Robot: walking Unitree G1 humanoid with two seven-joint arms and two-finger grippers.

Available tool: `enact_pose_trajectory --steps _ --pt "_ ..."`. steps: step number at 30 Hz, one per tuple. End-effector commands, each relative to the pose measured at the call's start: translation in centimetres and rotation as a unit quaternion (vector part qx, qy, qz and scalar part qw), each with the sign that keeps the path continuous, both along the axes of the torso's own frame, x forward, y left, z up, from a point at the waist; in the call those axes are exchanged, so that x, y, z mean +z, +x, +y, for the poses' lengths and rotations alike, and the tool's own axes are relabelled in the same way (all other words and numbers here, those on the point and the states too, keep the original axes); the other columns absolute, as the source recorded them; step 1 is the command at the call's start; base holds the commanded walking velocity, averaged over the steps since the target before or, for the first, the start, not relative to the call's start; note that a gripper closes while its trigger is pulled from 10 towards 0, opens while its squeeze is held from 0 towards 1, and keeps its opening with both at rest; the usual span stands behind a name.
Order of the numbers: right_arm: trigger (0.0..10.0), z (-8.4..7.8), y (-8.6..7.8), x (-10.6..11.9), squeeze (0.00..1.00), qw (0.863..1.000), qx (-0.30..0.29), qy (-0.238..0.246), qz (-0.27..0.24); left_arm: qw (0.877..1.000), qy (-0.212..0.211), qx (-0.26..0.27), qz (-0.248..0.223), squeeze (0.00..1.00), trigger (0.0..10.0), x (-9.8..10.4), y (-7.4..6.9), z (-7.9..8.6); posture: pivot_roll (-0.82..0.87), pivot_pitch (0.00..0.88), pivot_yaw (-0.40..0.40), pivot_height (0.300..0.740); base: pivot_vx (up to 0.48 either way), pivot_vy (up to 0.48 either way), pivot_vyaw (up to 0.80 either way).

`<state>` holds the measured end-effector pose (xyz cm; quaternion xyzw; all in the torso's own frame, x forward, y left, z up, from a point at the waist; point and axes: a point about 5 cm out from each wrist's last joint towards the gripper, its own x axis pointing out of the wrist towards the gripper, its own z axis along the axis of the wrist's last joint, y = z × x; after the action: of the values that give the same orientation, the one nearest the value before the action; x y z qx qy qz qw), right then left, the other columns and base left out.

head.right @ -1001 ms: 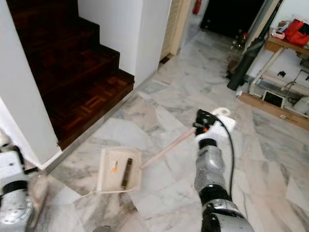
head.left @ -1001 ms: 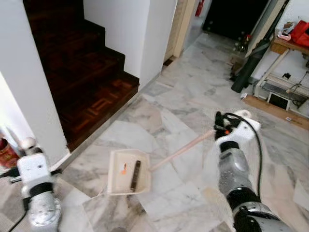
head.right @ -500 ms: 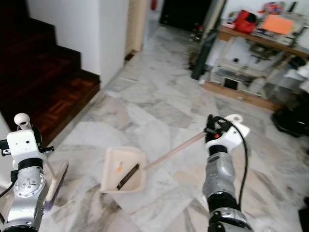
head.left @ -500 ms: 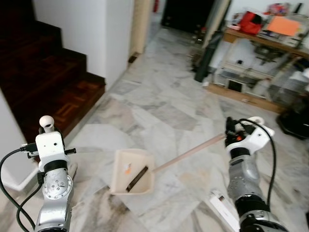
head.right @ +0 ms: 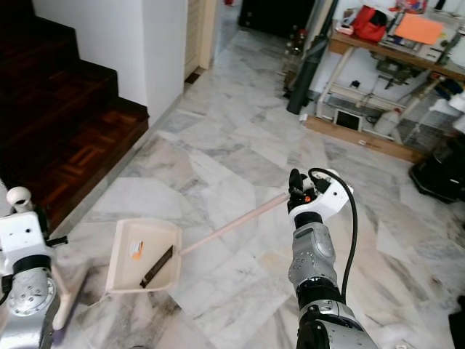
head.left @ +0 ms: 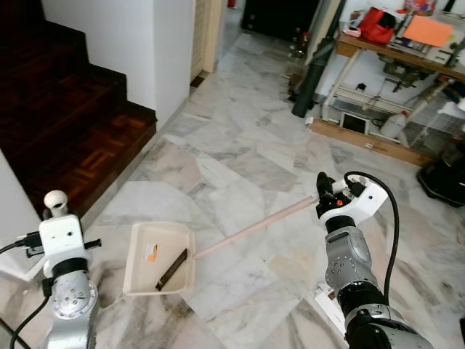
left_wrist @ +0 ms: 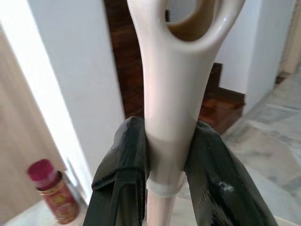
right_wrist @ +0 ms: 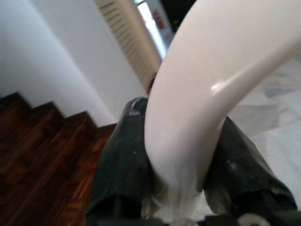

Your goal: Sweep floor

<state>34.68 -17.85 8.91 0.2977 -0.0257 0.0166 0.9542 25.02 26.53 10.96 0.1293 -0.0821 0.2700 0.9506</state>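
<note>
While both grippers clamp cream handles, leverage rules. The right gripper [head.left: 320,198] pinches the long, light dustpan [head.left: 158,259] at its far end — tippy. The left gripper [left_wrist: 164,155] squeezes the stiff broom handle [left_wrist: 171,94] — smooth plastic, likely slippery.

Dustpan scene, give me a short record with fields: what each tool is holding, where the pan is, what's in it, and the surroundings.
right tool: shut on the dustpan handle, a long pale stick running down to the pan
left tool: shut on the broom handle, a cream grip with a hanging loop
dustpan: flat on the marble floor, ahead of the robot between both arms
pan contents: a dark strip and an orange scrap
broom head: low on the floor beside the left arm
surroundings: dark wooden stairs on the left, cluttered bench on the right
</note>
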Motion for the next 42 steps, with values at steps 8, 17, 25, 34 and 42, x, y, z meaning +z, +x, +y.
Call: enact_pose_trajectory --steps 8,17,25,34,42 --pt "10.0 -2.7 -0.9 0.6 0.0 0.995 -0.044 -0.083 -0.028 0.999 -0.006 -0.049 -0.015 0.0 10.0 0.3 0.7 -2.4 0.23 0.0 -0.158 0.74 0.0 0.0 0.0" --pt "10.0 -3.1 -1.4 1.0 0.0 0.986 -0.082 -0.142 -0.041 0.996 0.003 -0.085 -0.019 0.0 10.0 1.5 2.5 -2.4 0.2 0.0 -0.097 0.74 0.0 0.0 0.0" --pt "10.0 -2.0 -1.9 0.4 0.0 0.98 -0.098 -0.168 -0.042 0.992 0.018 -0.126 -0.023 0.0 10.0 3.2 4.6 -2.4 0.18 0.0 -0.001 0.74 0.0 0.0 0.0" --pt "10.0 -0.4 -2.4 -0.1 0.0 0.978 -0.092 -0.182 -0.039 0.989 0.015 -0.148 -0.023 0.0 10.0 3.7 6.1 -3.1 0.16 0.0 0.008 0.74 0.0 0.0 0.0" --pt "10.0 -0.4 -2.2 0.0 0.0 0.977 -0.094 -0.19 -0.035 0.986 0.007 -0.163 -0.02 0.0 10.0 3.0 6.1 -4.1 0.17 0.0 -0.011 0.74 0.0 0.0 0.0"
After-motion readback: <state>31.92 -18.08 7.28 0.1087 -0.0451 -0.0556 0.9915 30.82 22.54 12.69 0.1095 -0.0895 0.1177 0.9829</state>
